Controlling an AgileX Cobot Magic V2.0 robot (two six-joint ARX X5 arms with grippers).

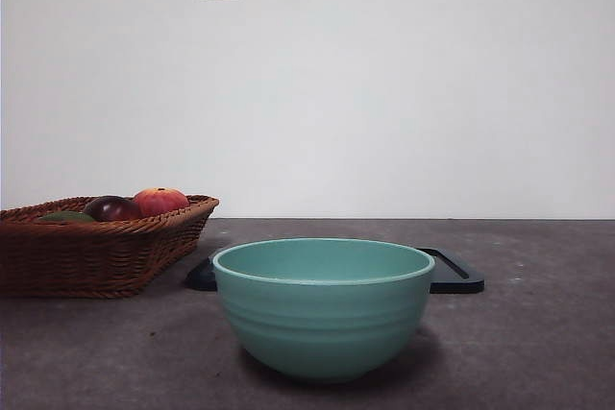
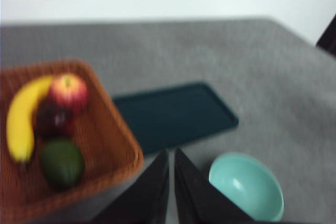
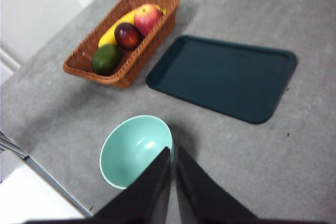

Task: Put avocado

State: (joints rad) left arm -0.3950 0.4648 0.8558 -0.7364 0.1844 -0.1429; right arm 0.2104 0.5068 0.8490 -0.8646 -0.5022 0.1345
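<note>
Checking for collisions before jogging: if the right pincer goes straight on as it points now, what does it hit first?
Probably the rim of the mint bowl: the right pincer, jaws shut, has its tips at the bowl's edge in the right wrist view. Depth is unclear; it may pass beside and meet the table.

Dark olive-green avocado point(image 3: 106, 59), maroon fruit point(image 3: 127, 35), yellow banana point(image 2: 21, 119), brown woven basket point(image 3: 84, 65), mint-green bowl point(image 1: 322, 309), dark teal tray point(image 3: 226, 77).

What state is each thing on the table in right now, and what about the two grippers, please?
Avocado: lying in the basket, untouched.
Basket: holds the avocado, a dark maroon fruit, a red apple and a banana.
Bowl: upright, empty.
Tray: flat on the table, empty.
Left gripper: shut, holding nothing.
Right gripper: shut, holding nothing, above the bowl's rim.
</note>
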